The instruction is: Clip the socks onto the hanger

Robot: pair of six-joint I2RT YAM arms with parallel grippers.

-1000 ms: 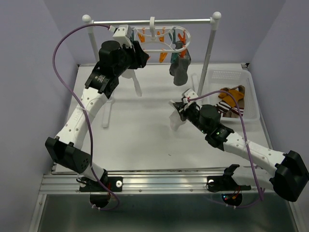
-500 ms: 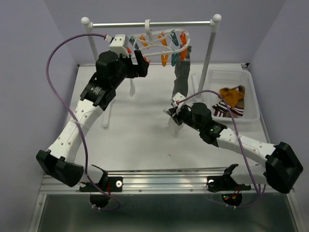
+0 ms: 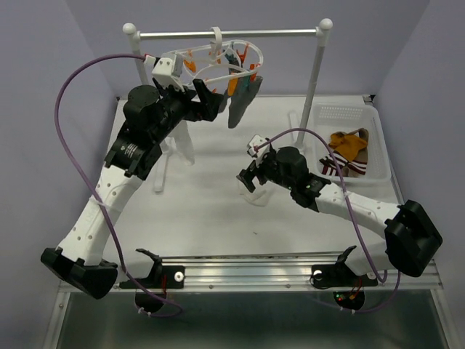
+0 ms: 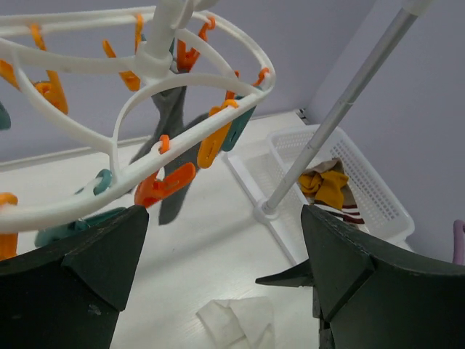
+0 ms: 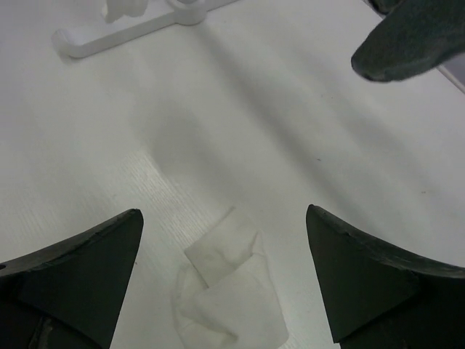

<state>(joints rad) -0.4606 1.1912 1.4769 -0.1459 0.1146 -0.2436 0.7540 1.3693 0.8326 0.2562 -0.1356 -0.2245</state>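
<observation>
Lavender walls close round a white table (image 3: pixel 218 211), and along its far edge I see the metal rail stand (image 3: pixel 276 32) with its ball-topped posts. From the rail, at the upper middle of the overhead view, hangs the hanger (image 3: pixel 207 67), its white double ring tilted and carrying orange and teal clips.

One grey sock (image 3: pixel 240 102) dangles from a clip on the right side of the ring. It hangs clear of the table.

My left gripper (image 3: pixel 211 102) sits just left of that grey sock, right below the ring. On the left wrist view its fingers stand wide apart with nothing between them, and the ring fills the upper left of that frame.

My right gripper (image 3: pixel 248 173) is at the centre of the overhead view, low over the table. Its fingers are also spread wide and hold nothing. A white sock (image 5: pixel 229 294) lies crumpled on the table directly beneath it, at the bottom middle of the right wrist view. The grey sock's toe shows in the upper right corner of that view.

At the right edge of the table sits a white perforated basket (image 3: pixel 341 110). Inside it I see a mustard sock (image 3: pixel 349 145) and a brown striped sock (image 3: pixel 338 166), touching each other.
</observation>
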